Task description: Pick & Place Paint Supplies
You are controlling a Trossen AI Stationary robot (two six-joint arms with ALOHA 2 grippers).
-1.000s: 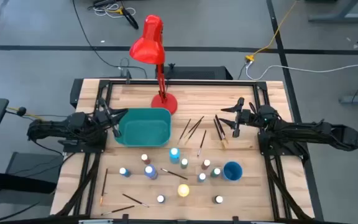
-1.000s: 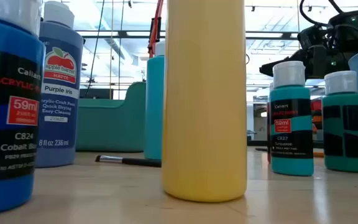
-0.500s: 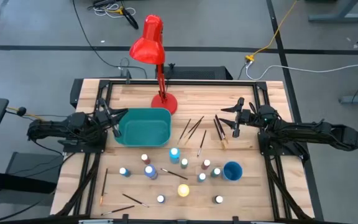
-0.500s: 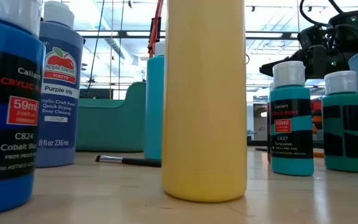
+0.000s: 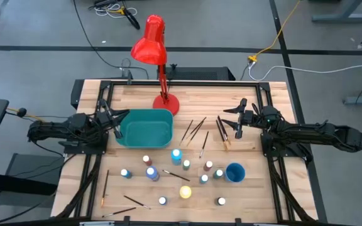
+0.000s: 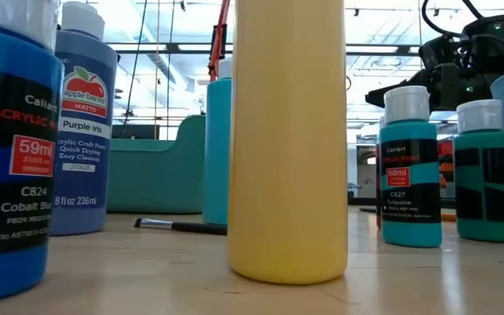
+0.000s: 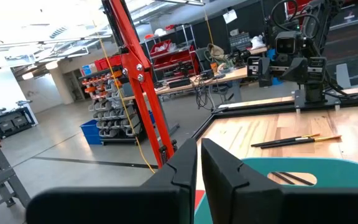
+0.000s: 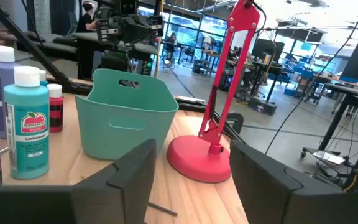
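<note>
We see a wooden table [image 5: 137, 193] bearing a teal bin [image 5: 145, 127] with a red lamp's base [image 5: 166, 104] just behind it. To the bin's right lie several paintbrushes [image 5: 195, 129], with more brushes [image 5: 133, 201] near the front edge. In front of the bin stand small white-capped paint bottles [image 5: 176, 154] and a blue cup [image 5: 235, 172].

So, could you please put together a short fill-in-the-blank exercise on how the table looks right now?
1. The lamp standing behind the teal bin is coloured ____.
2. The left gripper, beside the bin, has its fingers ____.
3. The right gripper holds nothing and its fingers are ____.
4. The round blue cup stands on the table nearer the ____ arm.

Missing words: red; shut; open; right
</note>
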